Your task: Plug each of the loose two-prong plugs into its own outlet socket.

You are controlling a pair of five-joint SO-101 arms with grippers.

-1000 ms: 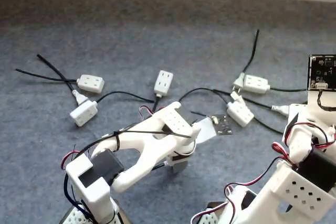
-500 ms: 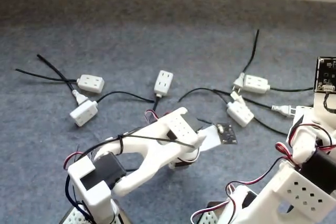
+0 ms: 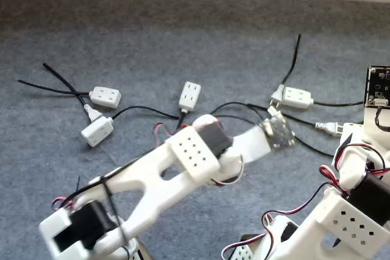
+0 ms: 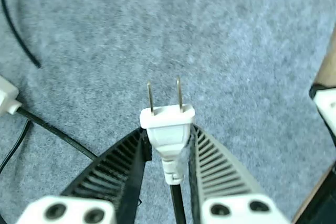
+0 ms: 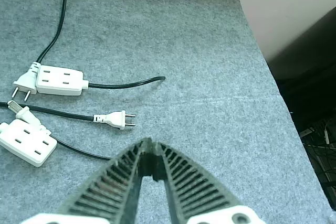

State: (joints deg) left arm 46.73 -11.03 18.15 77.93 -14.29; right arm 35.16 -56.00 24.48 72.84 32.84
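Note:
My left gripper [image 4: 167,130] is shut on a white two-prong plug [image 4: 167,121], prongs pointing away over bare carpet, its black cord trailing back between the fingers. In the high view the left arm's wrist [image 3: 268,137] hangs over the right-hand group of outlets. A loose plug [image 3: 327,128] [image 5: 113,120] lies on the carpet there. A white outlet [image 3: 297,96] [image 5: 58,80] sits beyond it with another plug [image 5: 21,85] touching its end. A second outlet [image 5: 26,142] lies nearer. My right gripper [image 5: 152,163] is shut on nothing, above the carpet near the loose plug.
Three more white outlets lie at centre [image 3: 190,96] and left [image 3: 105,96] [image 3: 97,131], with black cords crossing the grey carpet [image 3: 183,41]. The carpet's right edge [image 5: 262,56] drops off to a dark floor. The right arm's body [image 3: 353,211] fills the near right corner.
The left arm has risen and stretched forward to the right; its wrist now covers the nearer right-hand outlet. The right arm has barely moved.

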